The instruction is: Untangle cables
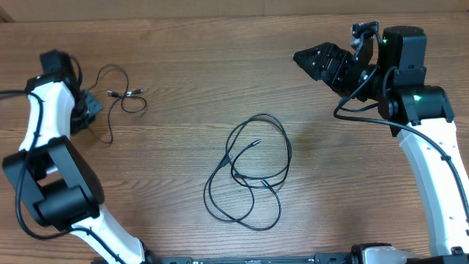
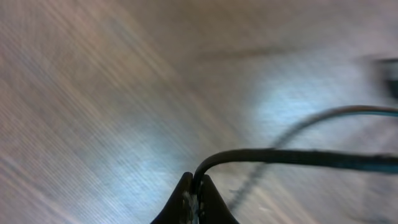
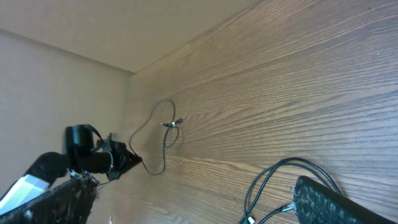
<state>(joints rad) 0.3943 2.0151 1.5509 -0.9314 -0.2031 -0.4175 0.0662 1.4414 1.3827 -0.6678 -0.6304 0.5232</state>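
Where the wooden table [image 1: 220, 66] lies nearest the arm bases, the long black cable [image 1: 260, 116] sits at centre in several loose overlapping loops. It lies flat on the wood. One free end [image 1: 256, 142] points into the upper loop. Nothing touches this cable; both arms are well apart from it.

Further back on the left, the left gripper [image 2: 194, 199] has its jaws fully closed on the short black cable [image 1: 110, 117]. Left wrist view: the cord comes up out of the pinched fingertips [image 2: 185, 198], bends sharply and runs off to the right. That view is blurred, but the tips are clear of the table. Overhead view: the short cable trails right of the gripper in a small curl. Its two small plug ends [image 1: 124, 93] lie close together on the wood, just beside the gripper. This cable is separate from the central one, with bare table between them.

Farthest back, on the right, the right gripper [image 1: 311, 60] has its jaws spread wide and holds nothing. It points left across the table. Right wrist view: its two dark fingers [image 3: 329, 199] frame the scene, with part of the long cable showing by the right-hand one.
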